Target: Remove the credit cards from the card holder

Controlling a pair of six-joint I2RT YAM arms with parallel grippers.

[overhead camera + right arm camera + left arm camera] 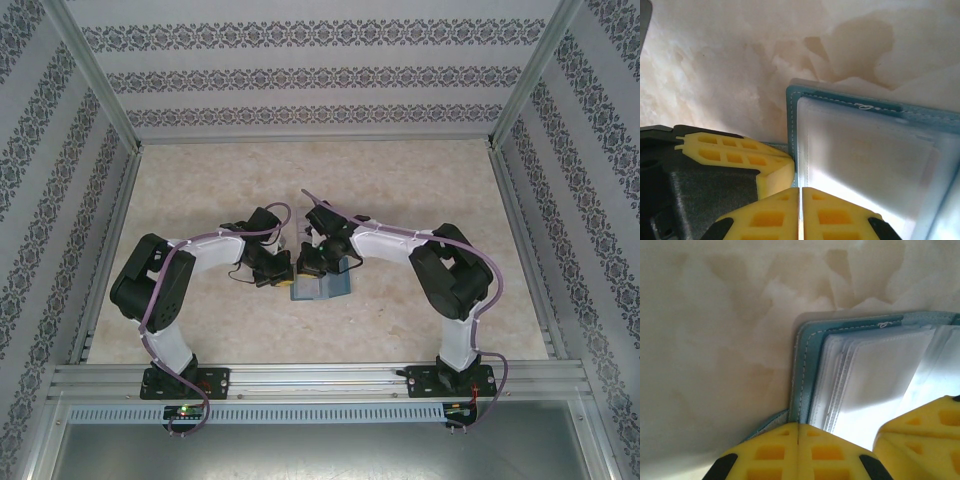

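The teal card holder [322,287] lies open on the table between the two arms. In the left wrist view its stitched teal edge [804,375] and stacked clear sleeves [875,375] run down into my left gripper [799,426], which is shut on that edge. My right gripper [800,190] is closed at the clear sleeves, just inside the holder's stitched left border [791,130], a hairline gap between its yellow fingers. The two grippers sit side by side, almost touching: left gripper [276,272], right gripper [308,266]. The credit cards are hidden; I only see pale milky sleeves [865,155].
The beige marbled tabletop [420,190] stretches behind and to both sides of the holder. Patterned walls and aluminium frame rails [300,375] enclose the table. The left gripper's yellow finger [740,155] crowds the right wrist view's lower left.
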